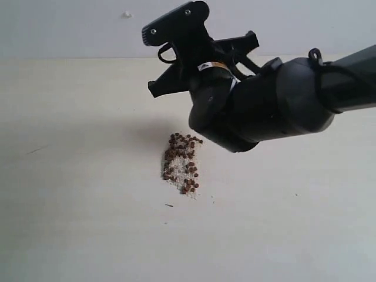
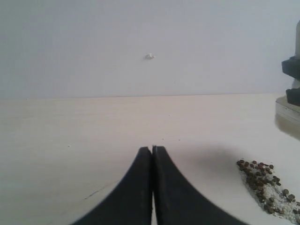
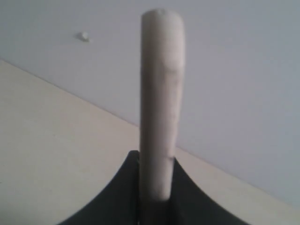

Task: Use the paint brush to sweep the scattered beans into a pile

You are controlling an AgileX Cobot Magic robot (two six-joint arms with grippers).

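1. Between the fingers of your right hand sits the paint brush. The hand is closed tight on it, with one finger on each side.
2. The paint brush sticks straight out past the fingertips. You see its broad pale shaft. It looks blurry, so you cannot tell which end points out.
3. Your left hand is closed all the way. Its two fingers press together with nothing between them.
4. The beans lie on the tabletop in one small heap. Some whitish crumbs are mixed in with them.
5. The heap is near your left hand, out in front and off to its side. It does not touch the hand.
6. Your right arm hangs over the tabletop. The heap lies just below and beside it in the exterior view. The paint brush is well above the beans.
7. One white speck sits on the wall behind. It is well apart from the beans.
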